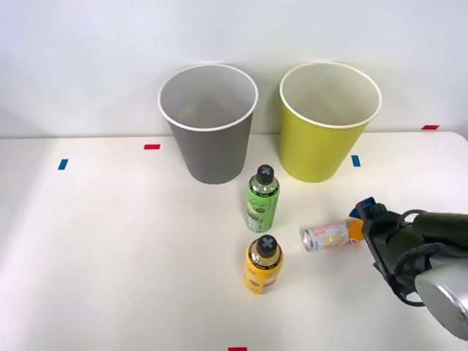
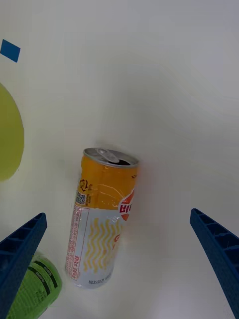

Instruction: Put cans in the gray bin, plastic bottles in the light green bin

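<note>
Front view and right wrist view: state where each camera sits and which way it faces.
Front view: above the arms, facing forward and down at the table, gray bin and light green bin; right gripper at right.
Right wrist view: on the right wrist, facing the lying can; open blue fingers at the corners.
Shared: can, green-labelled bottle.

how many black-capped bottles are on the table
2. The green bottle stands upright in front of the gap between the gray bin and the green bin. The yellow bottle stands nearer the robot, left of the lying can. None seems hidden.
</note>
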